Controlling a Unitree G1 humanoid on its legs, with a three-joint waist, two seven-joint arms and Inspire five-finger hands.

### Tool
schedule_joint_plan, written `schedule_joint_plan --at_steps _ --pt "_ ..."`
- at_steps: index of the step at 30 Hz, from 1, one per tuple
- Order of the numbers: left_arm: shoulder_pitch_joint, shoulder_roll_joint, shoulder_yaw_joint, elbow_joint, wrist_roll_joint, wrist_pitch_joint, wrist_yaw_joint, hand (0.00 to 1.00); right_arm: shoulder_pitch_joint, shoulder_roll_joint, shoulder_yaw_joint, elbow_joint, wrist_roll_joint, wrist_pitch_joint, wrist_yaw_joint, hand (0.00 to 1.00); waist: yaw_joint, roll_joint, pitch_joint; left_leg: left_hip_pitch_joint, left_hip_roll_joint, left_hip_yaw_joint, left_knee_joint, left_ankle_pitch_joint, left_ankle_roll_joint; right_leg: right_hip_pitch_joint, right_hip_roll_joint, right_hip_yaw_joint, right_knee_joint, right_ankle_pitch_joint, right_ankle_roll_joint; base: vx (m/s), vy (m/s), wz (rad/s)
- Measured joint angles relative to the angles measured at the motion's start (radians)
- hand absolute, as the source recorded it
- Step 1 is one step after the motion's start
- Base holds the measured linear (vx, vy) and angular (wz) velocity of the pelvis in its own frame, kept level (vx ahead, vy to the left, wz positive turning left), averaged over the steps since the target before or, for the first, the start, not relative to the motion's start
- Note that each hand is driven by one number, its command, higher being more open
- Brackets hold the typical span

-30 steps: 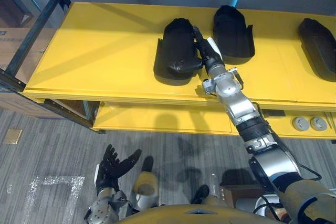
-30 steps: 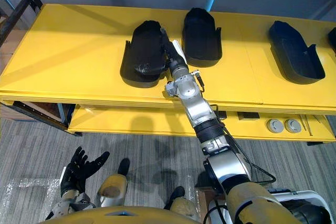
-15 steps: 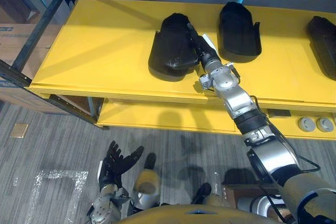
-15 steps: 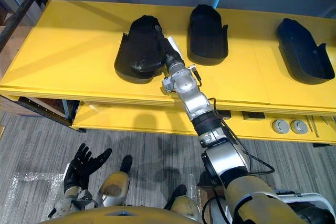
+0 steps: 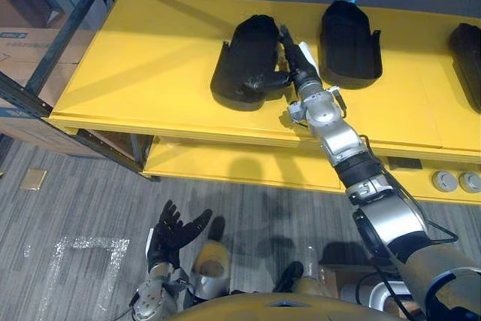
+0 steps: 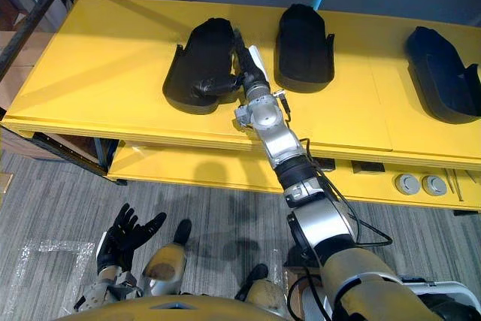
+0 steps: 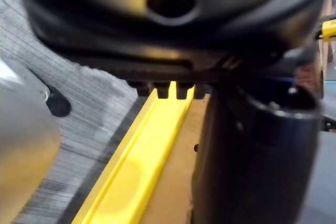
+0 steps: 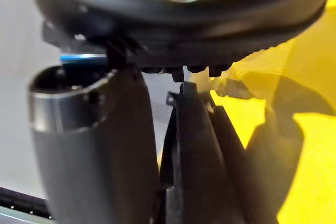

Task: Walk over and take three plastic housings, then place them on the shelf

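A yellow tabletop spans the upper frame, with a lower yellow ledge beneath it. Two round silver discs sit at the ledge's right end. Grey plank floor lies below, and a cardboard box stands at upper left.

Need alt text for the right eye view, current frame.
The robot's right hand is open at the right edge of the leftmost housing, one of three black housings on a yellow table; the middle housing and rightmost housing lie untouched. The left hand hangs open low over the floor.
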Motion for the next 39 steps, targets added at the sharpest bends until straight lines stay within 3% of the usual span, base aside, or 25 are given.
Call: schedule_joint_plan --at_steps 5,7,11,14,17,21,29,39 --pt "-0.001 0.002 -0.006 0.000 0.000 0.000 -0.006 1.00 0.019 -0.058 -0.008 -0.235 -0.057 -0.017 -0.005 1.00 -0.013 -0.003 0.002 0.008 0.002 0.016 -0.003 -0.002 -0.001 -0.004 0.001 0.014 -0.005 0.002 0.001 0.01 -0.021 -0.10" --pt "0.004 0.002 0.000 -0.001 0.000 0.000 -0.006 1.00 0.052 -0.092 -0.007 -0.395 -0.100 -0.063 0.013 1.00 -0.022 -0.010 0.003 0.022 0.003 0.033 -0.009 -0.006 -0.001 -0.002 0.000 0.029 -0.009 0.003 0.003 0.02 -0.013 -0.18" --pt "0.005 0.004 0.025 0.000 0.001 0.000 -0.007 1.00 0.156 -0.186 0.036 -0.722 -0.023 -0.144 0.133 1.00 -0.055 -0.028 0.000 0.036 0.001 0.060 -0.010 -0.016 0.002 0.002 0.000 0.055 -0.030 0.017 0.006 0.01 -0.003 -0.18" --pt "0.007 0.011 0.044 0.001 0.002 -0.001 -0.011 1.00 0.260 -0.205 0.092 -0.837 0.143 -0.147 0.283 1.00 -0.070 -0.046 -0.011 0.044 0.001 0.079 -0.009 -0.025 0.003 0.003 0.000 0.066 -0.041 0.024 0.008 0.01 0.000 -0.21" --pt "0.006 0.026 0.049 0.004 0.006 -0.002 -0.030 1.00 0.345 -0.208 0.154 -0.839 0.286 -0.102 0.433 1.00 -0.074 -0.063 -0.019 0.048 0.000 0.087 -0.010 -0.028 0.003 0.002 0.000 0.076 -0.043 0.025 0.010 0.00 0.001 -0.08" --pt "0.005 0.038 0.059 0.050 0.007 -0.002 -0.034 1.00 0.369 -0.219 0.196 -0.839 0.342 -0.062 0.578 1.00 -0.074 -0.072 -0.024 0.045 0.000 0.090 -0.016 -0.028 0.003 -0.001 0.001 0.077 -0.053 0.030 0.012 0.00 0.000 0.00" --pt "0.004 0.062 0.081 0.074 0.006 0.000 -0.037 1.00 0.382 -0.248 0.233 -0.837 0.363 -0.036 0.636 1.00 -0.061 -0.100 -0.041 0.029 -0.003 0.092 -0.013 -0.030 0.004 -0.016 0.000 0.081 -0.059 0.036 0.012 0.01 -0.003 0.00" --pt "0.003 0.064 0.081 0.083 0.006 0.002 -0.020 1.00 0.386 -0.219 0.251 -0.767 0.352 -0.007 0.660 1.00 -0.058 -0.102 -0.043 0.019 -0.006 0.073 0.003 -0.035 0.006 -0.004 -0.002 0.058 -0.056 0.034 0.011 -0.02 -0.008 0.06"
